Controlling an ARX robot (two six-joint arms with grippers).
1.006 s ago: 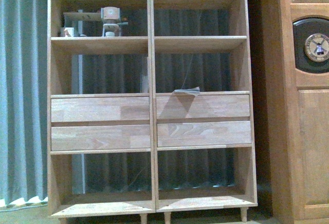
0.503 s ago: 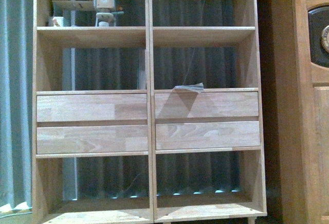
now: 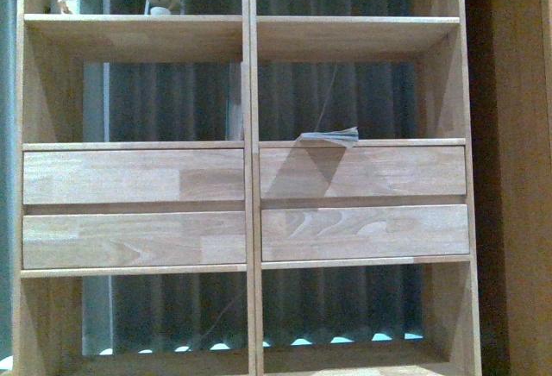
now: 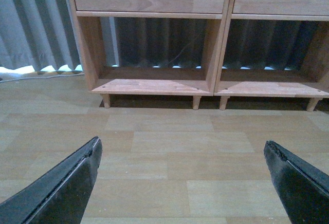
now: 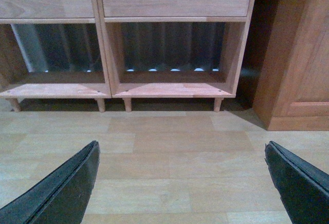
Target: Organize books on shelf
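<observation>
Two claws gape empty: left claw (image 4: 181, 143), right claw (image 5: 181, 144); only the front view shows a book (image 3: 329, 137) on the shelf (image 3: 358, 38).

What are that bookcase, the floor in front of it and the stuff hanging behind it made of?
The bookcase looks like light solid wood, matt: visible grain and joined strips on the drawer fronts. The floor seems wood-look planks, laminate or vinyl perhaps; seams show, slight sheen. Behind hangs a curtain, apparently grey-blue fabric, falling in vertical folds.
</observation>
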